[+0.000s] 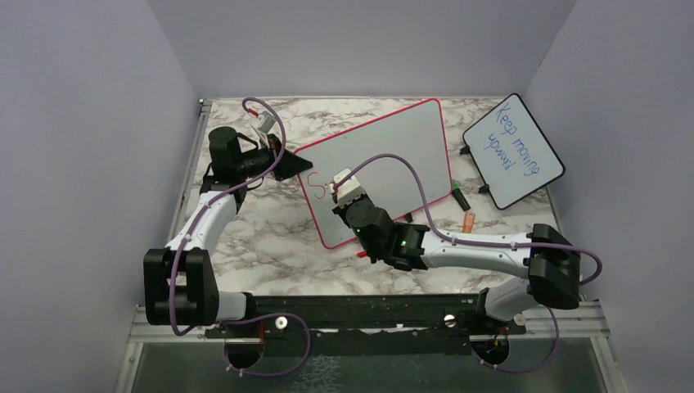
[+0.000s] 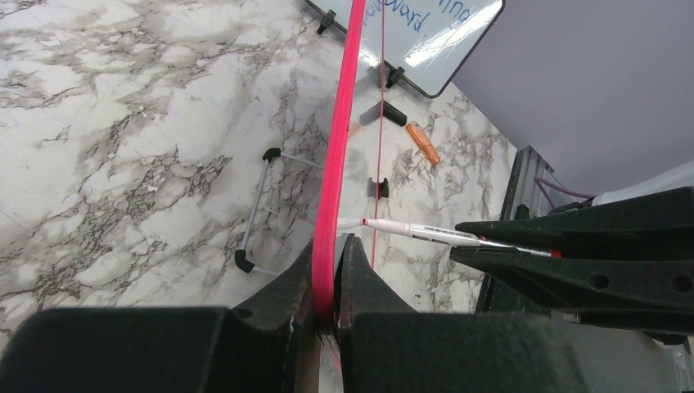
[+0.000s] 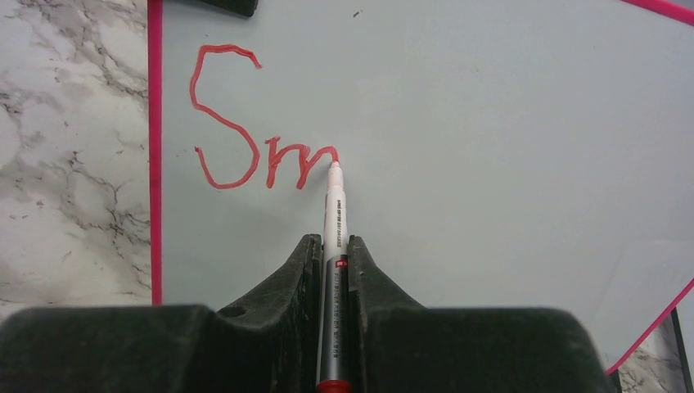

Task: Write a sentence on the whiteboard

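Whiteboard [image 1: 385, 155] stands mid-desk [image 1: 245, 237], its pink left edge pinched in the left claw [image 2: 331, 242]. Right claw [image 3: 332, 241] clamps a red marker [image 3: 335, 205], whose tip touches the sentence [image 3: 282, 155], which reads only "Sm".

Top cam: high, behind arm bases, looks down over whole surface [image 1: 270, 270]. L wrist cam: close, sights along whiteboard [image 2: 340, 123] edge. R wrist cam: close, faces board's front. All share whiteboard; both wrist cams show marker [image 3: 334, 205].

Plain lavender walls [image 1: 344, 41] enclose a grey-veined marble table [image 1: 270, 246].
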